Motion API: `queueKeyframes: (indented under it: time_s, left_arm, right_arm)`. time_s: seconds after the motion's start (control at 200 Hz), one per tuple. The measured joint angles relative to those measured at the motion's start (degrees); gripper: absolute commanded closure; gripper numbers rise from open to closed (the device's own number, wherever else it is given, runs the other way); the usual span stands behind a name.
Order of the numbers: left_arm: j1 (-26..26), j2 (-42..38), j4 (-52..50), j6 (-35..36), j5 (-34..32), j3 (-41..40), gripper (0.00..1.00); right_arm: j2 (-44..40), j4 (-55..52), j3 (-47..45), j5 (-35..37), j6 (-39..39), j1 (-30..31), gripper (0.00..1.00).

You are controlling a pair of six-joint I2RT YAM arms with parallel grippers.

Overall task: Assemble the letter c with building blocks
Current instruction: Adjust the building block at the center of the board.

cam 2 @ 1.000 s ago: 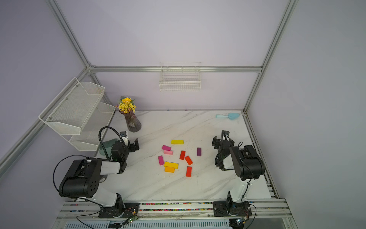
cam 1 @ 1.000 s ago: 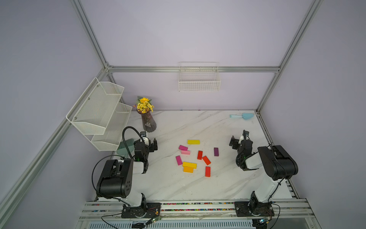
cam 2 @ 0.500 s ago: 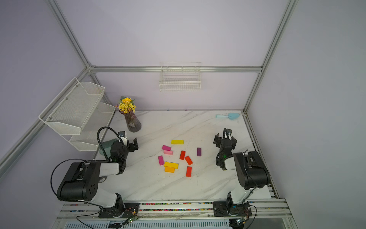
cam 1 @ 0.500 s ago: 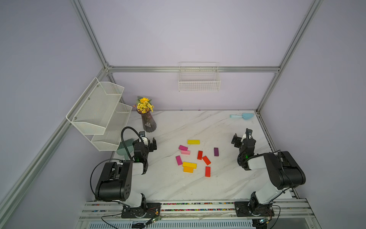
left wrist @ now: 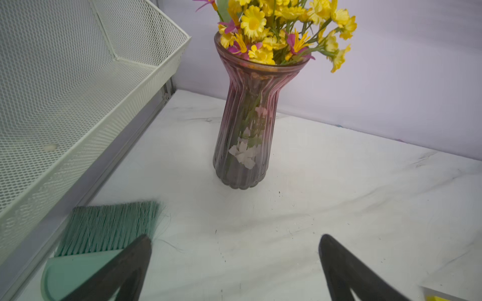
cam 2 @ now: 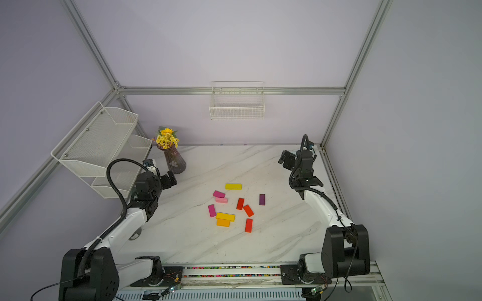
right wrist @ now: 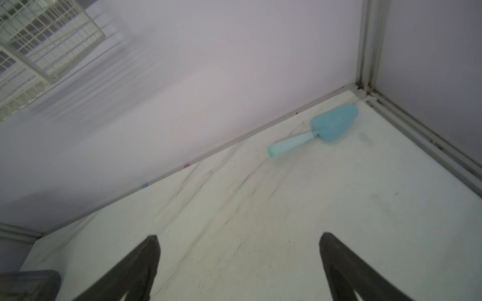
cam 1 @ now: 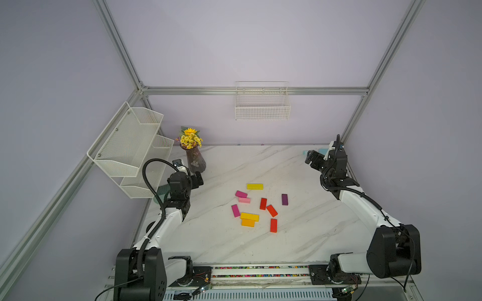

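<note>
Honestly, with left gripper [cam 1: 197, 179] and right gripper [cam 1: 312, 159] both spread wide and empty, best bet is pinching the far yellow block [cam 1: 255, 186] squarely across its width.

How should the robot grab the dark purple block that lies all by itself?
Take the dark purple block across its two long sides, at the middle, coming straight down from above. It lies flat on the table, so only its narrow sides offer a hold, and no other block crowds them. The right end effector, open, looks like the nearer one.
</note>
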Motion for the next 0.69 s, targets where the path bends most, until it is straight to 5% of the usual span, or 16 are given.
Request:
queueKeyframes:
  time_s: [0.27,0.695]
  left_arm:
    - [-3.4,2.1,-19.6,-9.0,7.7,8.7,0.00]
    - [-19.3,3.3,-30.9,-20.5,14.1,9.9,0.00]
  right_arm:
    - [7.7,-22.2,7.3,-11.3,3.4,1.0,0.18]
    - [17.0,-37.3,8.3,-8.9,3.7,18.4,0.25]
